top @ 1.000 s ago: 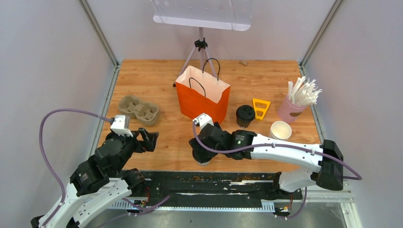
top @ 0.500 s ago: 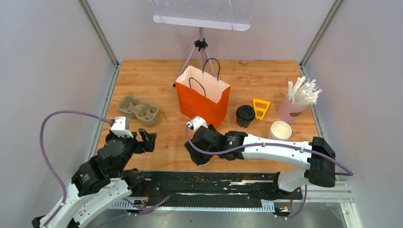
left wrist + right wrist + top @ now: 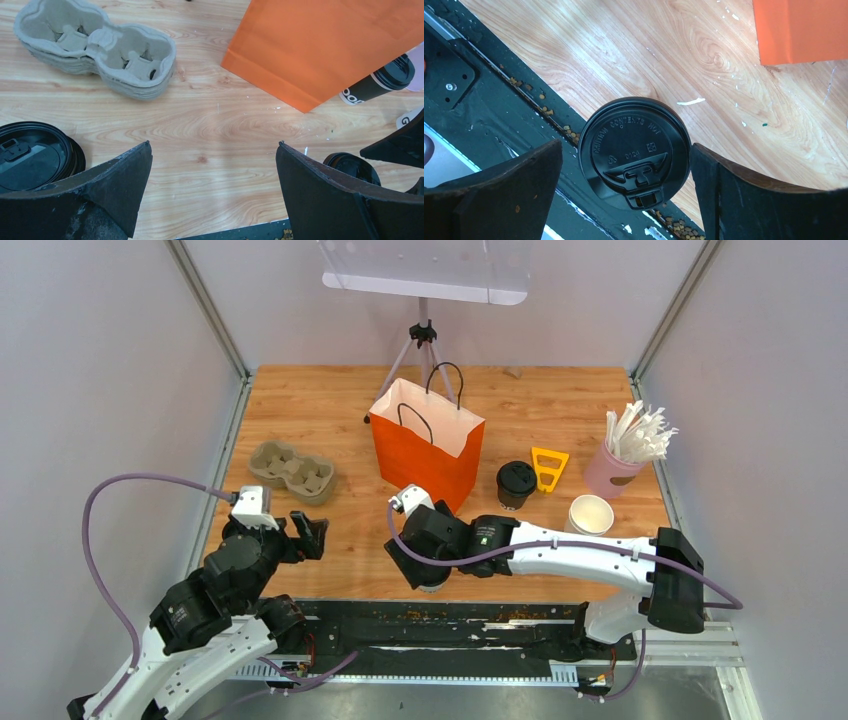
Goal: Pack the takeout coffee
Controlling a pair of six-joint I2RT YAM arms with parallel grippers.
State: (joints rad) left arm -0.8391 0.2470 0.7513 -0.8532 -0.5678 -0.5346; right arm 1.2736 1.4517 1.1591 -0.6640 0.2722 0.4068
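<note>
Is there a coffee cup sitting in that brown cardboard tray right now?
No, both pockets of the brown tray show only bare cardboard in the left wrist view, with nothing standing in either.

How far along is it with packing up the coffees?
Barely begun. Nothing looks packed: the cardboard tray is empty, and no cup shows in the orange bag. Right now the right fingers are open either side of a lidded cup. Gripping and packing every cup remains.
</note>
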